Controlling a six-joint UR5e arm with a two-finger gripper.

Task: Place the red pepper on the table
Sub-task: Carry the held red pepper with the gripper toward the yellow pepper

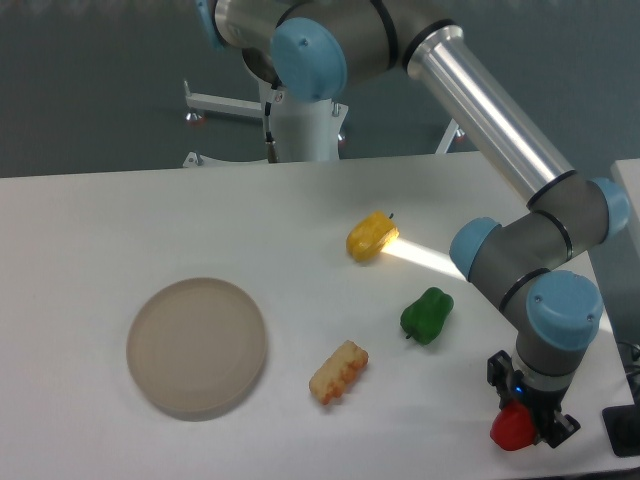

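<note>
Camera view from the front: a white table [150,210] is shown with a robot arm reaching down at its near right corner. The gripper [522,420] is closed around the red pepper [511,429]; whether it touches the tabletop cannot be told. Taking the green pepper [427,315] as landmark: the red pepper is held to its right and nearer the camera, close to the table's edge. A yellow pepper [371,236] lies behind and left of the green pepper, a crinkled yellow toy food piece [338,371] in front and left, a round beige plate [197,347] far left. For a clean placement, the pepper should be lowered until rested, released gently, and kept away from the edge.
</note>
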